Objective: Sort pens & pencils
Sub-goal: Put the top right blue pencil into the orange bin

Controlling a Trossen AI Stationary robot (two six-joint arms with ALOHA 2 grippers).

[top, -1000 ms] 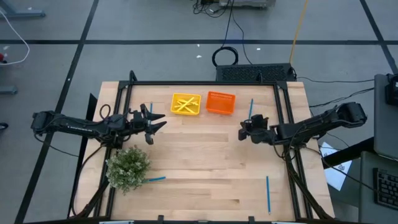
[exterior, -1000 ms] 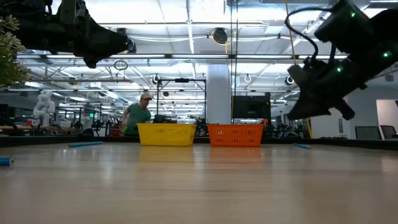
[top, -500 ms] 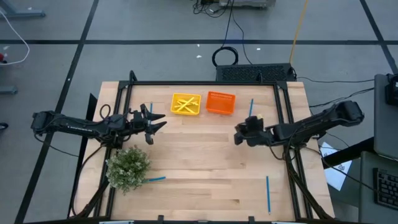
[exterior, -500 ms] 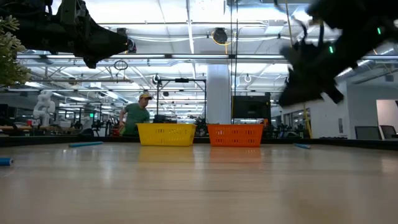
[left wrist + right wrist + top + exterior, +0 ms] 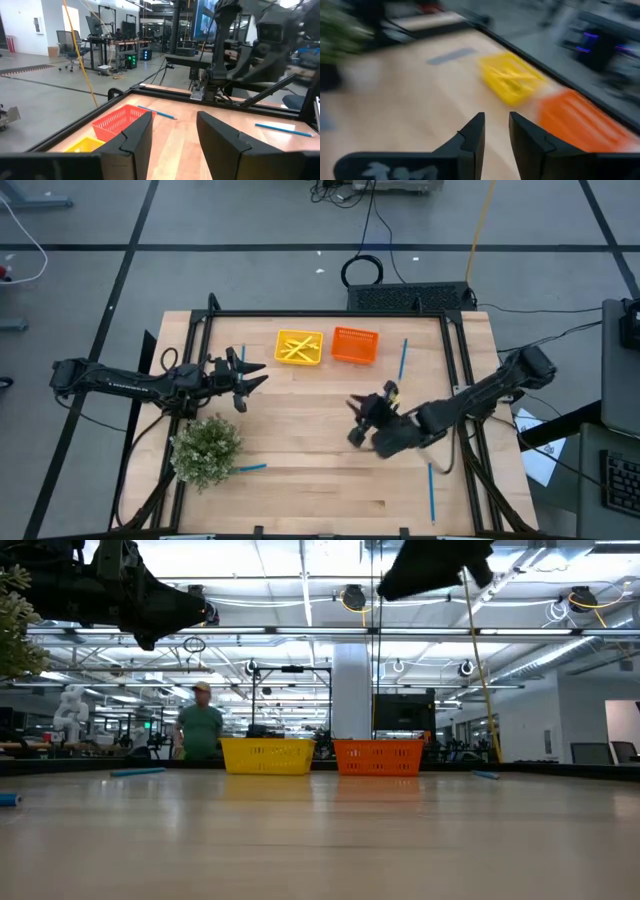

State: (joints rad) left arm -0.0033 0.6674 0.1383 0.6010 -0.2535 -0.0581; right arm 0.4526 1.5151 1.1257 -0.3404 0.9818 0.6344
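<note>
Blue pens lie flat on the table: one near the far right point(image 5: 403, 358), one near the right front point(image 5: 432, 491), one beside the plant point(image 5: 250, 468), one by my left gripper point(image 5: 242, 358). Yellow pencils point(image 5: 297, 348) lie in the yellow tray point(image 5: 282, 358). The orange tray point(image 5: 355, 345) stands next to it. My left gripper point(image 5: 258, 375) hovers open over the table's left part. My right gripper point(image 5: 352, 422) is open over the table's middle, holding nothing; its own view shows its two fingers with a narrow gap point(image 5: 496, 125).
A bushy green plant point(image 5: 207, 448) stands at the left front, just nearer than my left gripper. A black frame point(image 5: 330, 314) runs along the table's edges. A person point(image 5: 202, 730) walks in the room beyond the table. Bare wood lies between the trays and the near edge.
My right gripper has swung from the table's right side toward its left and near edges, now over the middle; in the low view it has climbed to the picture's top. The person behind the table has stepped left.
</note>
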